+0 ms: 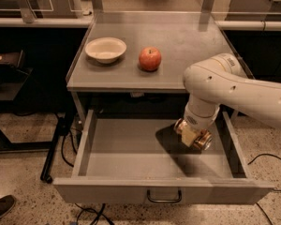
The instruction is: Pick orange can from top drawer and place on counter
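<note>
The orange can point(202, 140) is a shiny gold can with silvery ends, lying on its side in my gripper point(191, 134). The gripper is shut on it and holds it above the right part of the open top drawer point(126, 149), casting a shadow on the drawer floor. My white arm point(234, 86) reaches in from the right. The grey counter point(187, 41) lies just above and behind the drawer.
A red apple point(150, 59) and a cream bowl point(106, 49) stand on the left half of the counter. The drawer's dark handle point(164, 198) is at the front. Cables lie on the floor at left, and a shoe point(1, 206) shows at bottom left.
</note>
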You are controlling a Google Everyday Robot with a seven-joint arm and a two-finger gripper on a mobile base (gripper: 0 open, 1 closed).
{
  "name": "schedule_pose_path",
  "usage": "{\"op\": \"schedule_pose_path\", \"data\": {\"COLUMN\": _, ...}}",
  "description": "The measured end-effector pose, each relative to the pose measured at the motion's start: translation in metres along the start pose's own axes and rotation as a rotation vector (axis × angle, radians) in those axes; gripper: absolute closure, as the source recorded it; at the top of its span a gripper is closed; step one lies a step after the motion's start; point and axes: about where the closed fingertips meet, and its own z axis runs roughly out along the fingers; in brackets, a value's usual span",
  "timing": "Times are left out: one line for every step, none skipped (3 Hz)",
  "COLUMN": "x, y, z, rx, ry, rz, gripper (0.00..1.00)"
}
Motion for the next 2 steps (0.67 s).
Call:
{"op": "schedule_pose_path", "data": {"x": 0.0, "y": 0.0, "z": 0.0, "rx": 0.0, "ry": 0.0, "rz": 0.0, "gripper": 1.0}}
{"op": "schedule_pose_path", "data": {"x": 0.032, "y": -0.035, "z": -0.045, "rx": 0.068, "ry": -0.024, "rz": 0.078, "gripper": 1.0}}
